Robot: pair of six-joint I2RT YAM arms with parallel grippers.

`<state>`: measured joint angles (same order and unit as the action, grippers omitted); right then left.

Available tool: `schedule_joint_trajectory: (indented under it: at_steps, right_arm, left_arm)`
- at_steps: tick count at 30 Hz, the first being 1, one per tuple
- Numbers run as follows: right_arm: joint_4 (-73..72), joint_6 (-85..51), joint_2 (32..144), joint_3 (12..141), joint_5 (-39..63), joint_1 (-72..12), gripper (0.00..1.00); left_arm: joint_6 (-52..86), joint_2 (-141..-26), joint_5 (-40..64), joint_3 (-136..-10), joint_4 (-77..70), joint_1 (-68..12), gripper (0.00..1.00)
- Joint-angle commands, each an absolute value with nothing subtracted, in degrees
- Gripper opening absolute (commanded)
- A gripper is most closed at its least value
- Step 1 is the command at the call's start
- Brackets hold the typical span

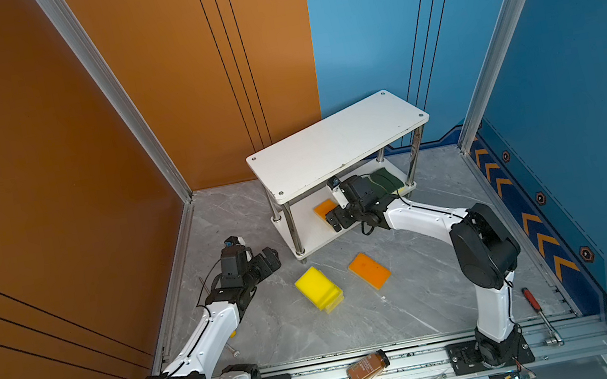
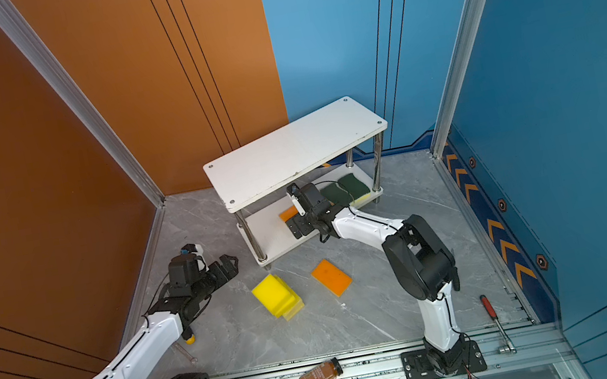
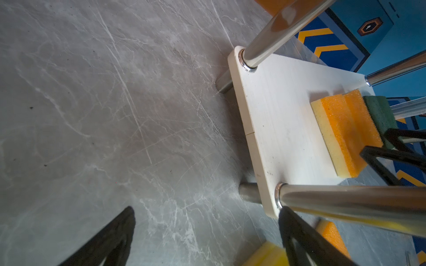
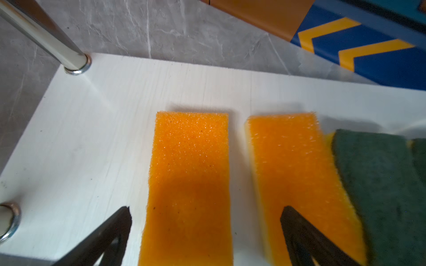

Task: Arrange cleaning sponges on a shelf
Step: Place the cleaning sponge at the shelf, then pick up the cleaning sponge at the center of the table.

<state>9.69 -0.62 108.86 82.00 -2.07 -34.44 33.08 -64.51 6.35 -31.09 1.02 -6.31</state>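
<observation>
Lying on the shelf [image 4: 92,119], lower board, orange sponge [image 4: 189,175] between wide-spread jaws of the right gripper [image 4: 206,210]

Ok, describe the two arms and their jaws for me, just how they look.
Both the left arm and right arm have glossy white link shells joined by bulky black joint housings, with a thin black cable running along each white shell. Each wrist carries a black camera block. The jaws are black, open triangular frames tapering to points.
</observation>
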Motion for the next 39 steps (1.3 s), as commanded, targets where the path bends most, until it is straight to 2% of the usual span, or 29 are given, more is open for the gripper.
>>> schedule_joint_trajectory:
  at_steps: [1,10,21,27,34,39]
  right_arm:
    - [11.79,1.31,104.46,80.46,-3.57,-34.10,1.00]
    - [19.35,2.66,94.91,74.78,-0.96,-35.55,1.00]
    - [27.96,-4.67,79.41,60.00,5.63,-36.65,1.00]
    - [32.71,-8.37,79.19,55.32,6.41,-39.44,1.00]
    - [29.59,-11.53,80.16,49.19,2.18,-39.50,1.00]
    - [23.47,-11.46,80.67,45.61,10.44,-35.52,1.00]
  left_arm:
    - [33.69,-64.33,7.25,-31.42,0.26,-6.24,0.98]
    - [34.18,-65.64,7.99,-33.08,0.90,-6.49,0.98]
    - [33.80,-65.60,7.91,-32.82,1.06,-7.99,0.98]
    - [33.28,-64.94,8.04,-31.62,0.79,-8.14,0.98]
    - [31.19,-66.97,8.48,-31.96,0.79,-9.13,0.98]
    - [31.25,-68.38,8.36,-34.71,2.57,-9.40,0.98]
